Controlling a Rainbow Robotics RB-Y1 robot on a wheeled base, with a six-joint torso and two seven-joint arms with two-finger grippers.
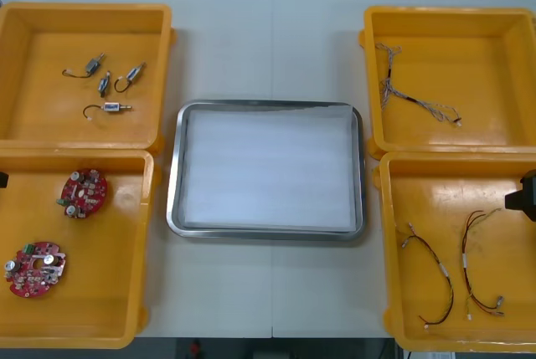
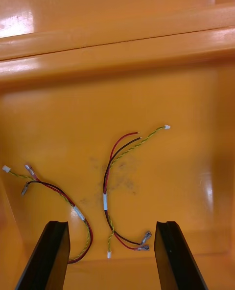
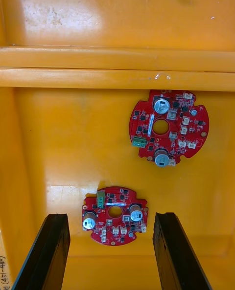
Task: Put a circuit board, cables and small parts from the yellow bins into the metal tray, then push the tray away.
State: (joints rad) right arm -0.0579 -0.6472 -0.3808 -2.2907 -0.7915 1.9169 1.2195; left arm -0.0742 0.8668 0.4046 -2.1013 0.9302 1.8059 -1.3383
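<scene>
The metal tray (image 1: 173,176), white inside, lies mid-table with nothing in it. Two round red circuit boards (image 1: 84,192) (image 1: 34,269) rest in the near left yellow bin (image 1: 147,242). My left gripper (image 3: 110,253) hovers open above that bin, with one board (image 3: 115,215) just ahead between its fingers and the other board (image 3: 169,124) farther off. Above the near right bin (image 1: 387,242) my right gripper (image 2: 111,258) is open too. One red and yellow cable (image 2: 110,192) lies between its fingers, a second cable (image 2: 58,192) by one finger (image 2: 49,256). The right gripper's black body (image 1: 526,196) pokes in at the table's right edge.
Several small metal parts (image 1: 109,83) lie in the far left bin (image 1: 164,66). A twisted cable (image 1: 402,95) sits in the far right bin (image 1: 368,66). Bare table surrounds the tray on all sides. Shoes and chair legs show beyond the far edge.
</scene>
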